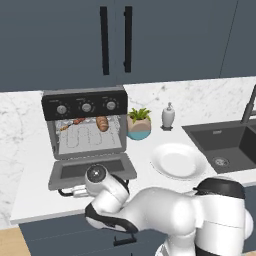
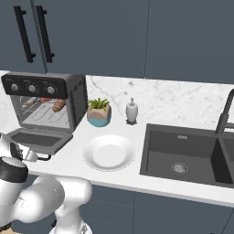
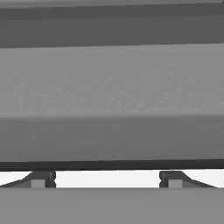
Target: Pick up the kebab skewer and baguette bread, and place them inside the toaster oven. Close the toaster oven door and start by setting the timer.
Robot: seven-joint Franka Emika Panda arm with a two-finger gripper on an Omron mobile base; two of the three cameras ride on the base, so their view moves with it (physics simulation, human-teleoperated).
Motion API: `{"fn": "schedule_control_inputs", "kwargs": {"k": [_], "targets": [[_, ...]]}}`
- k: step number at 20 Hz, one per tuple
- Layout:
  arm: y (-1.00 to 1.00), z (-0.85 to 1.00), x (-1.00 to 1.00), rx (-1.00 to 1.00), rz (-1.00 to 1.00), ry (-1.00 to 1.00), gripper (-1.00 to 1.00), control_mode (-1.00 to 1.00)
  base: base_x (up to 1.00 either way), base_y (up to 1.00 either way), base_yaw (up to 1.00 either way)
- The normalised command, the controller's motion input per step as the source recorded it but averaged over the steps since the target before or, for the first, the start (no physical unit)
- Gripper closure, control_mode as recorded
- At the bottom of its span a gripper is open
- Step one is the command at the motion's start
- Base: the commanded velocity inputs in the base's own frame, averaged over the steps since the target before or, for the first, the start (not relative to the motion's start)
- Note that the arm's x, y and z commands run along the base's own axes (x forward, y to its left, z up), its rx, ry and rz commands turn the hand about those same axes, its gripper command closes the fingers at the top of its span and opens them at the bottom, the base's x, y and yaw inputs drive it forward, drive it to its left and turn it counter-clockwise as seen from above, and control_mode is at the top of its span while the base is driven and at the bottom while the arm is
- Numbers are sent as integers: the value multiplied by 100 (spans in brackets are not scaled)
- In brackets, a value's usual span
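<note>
The toaster oven (image 1: pixel 85 106) (image 2: pixel 45 87) stands on the counter with the toaster oven door (image 1: pixel 92 171) (image 2: pixel 39 139) folded down flat. On the wire rack inside lie the baguette bread (image 1: pixel 102 123) (image 2: pixel 57 106) at the right and the kebab skewer (image 1: pixel 75 121) (image 2: pixel 39 100) to its left. My gripper (image 1: pixel 75 190) (image 3: pixel 107 178) sits low at the door's front edge, by its black bar handle (image 1: pixel 62 192). In the hand view the door's grey frame (image 3: pixel 112 100) looms close. The fingertips (image 3: pixel 41 178) stand wide apart, open, with nothing held between them.
Right of the oven are a potted plant (image 1: pixel 139 125) (image 2: pixel 99 113), a soap dispenser (image 1: pixel 168 117) (image 2: pixel 132 111) and a white plate (image 1: pixel 177 161) (image 2: pixel 109 152). A dark sink (image 1: pixel 227 142) (image 2: pixel 183 153) with a faucet lies further right. Cabinets hang above.
</note>
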Motion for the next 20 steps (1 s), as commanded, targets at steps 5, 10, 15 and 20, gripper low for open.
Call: {"fn": "schedule_control_inputs", "kwargs": {"k": [5, 10, 15, 20], "targets": [[-51, 62, 53, 0, -6, -3, -100, -100, 0, 0, 0], [-51, 76, 63, 0, -5, 0, -100, -100, 0, 0, 0], [-40, 47, 57, 0, -5, 0, -100, -100, 0, 0, 0], [-30, 3, 58, 0, -5, 0, -100, -100, 0, 0, 0]]}}
